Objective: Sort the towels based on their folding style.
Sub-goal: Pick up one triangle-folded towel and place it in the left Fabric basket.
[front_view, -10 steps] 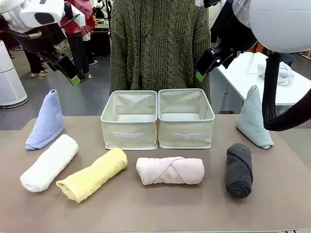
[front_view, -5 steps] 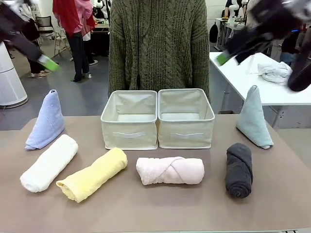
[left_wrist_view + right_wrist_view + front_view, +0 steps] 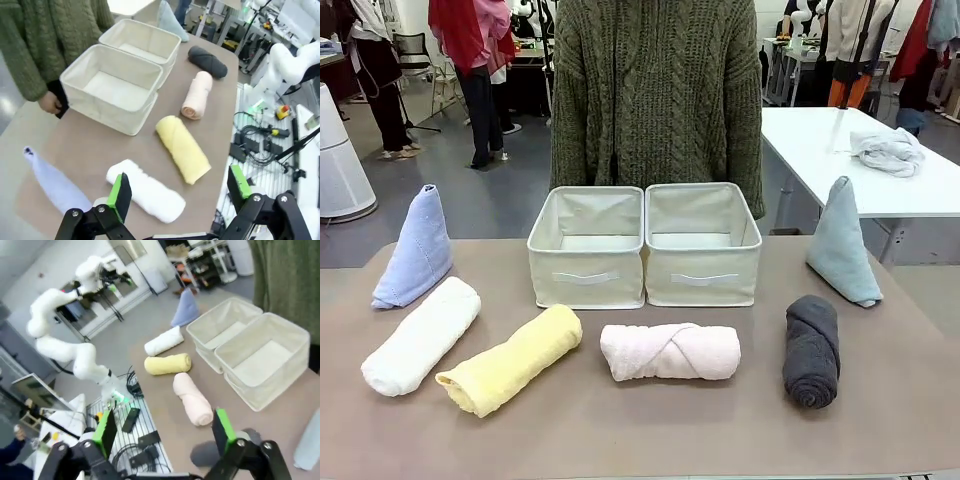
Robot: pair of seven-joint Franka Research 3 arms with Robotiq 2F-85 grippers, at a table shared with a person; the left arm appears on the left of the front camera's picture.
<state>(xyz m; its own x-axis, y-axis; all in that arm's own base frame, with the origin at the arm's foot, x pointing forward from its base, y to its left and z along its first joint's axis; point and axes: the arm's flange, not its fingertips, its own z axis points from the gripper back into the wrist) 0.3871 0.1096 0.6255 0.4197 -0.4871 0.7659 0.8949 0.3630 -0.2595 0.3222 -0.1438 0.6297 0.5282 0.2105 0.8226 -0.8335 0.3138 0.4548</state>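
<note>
Before the boxes (image 3: 586,280) the pink roll (image 3: 670,352) lies crosswise. Off their left front the yellow roll (image 3: 510,373) and white roll (image 3: 420,335) slant, far ends toward the boxes. Off their right front the grey roll (image 3: 811,350) runs front to back. The lavender cone (image 3: 415,248) and teal cone (image 3: 841,243) flank the boxes, tips up. The left pincer (image 3: 179,187) and right pincer (image 3: 164,429) gape wide, empty.

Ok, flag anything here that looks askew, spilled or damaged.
Nothing stands out. The white roll, yellow roll, pink roll and dark grey roll lie intact, and both cream fabric boxes stand upright and empty. Only the lavender-blue cone leans a little; the pale teal cone stands upright.
</note>
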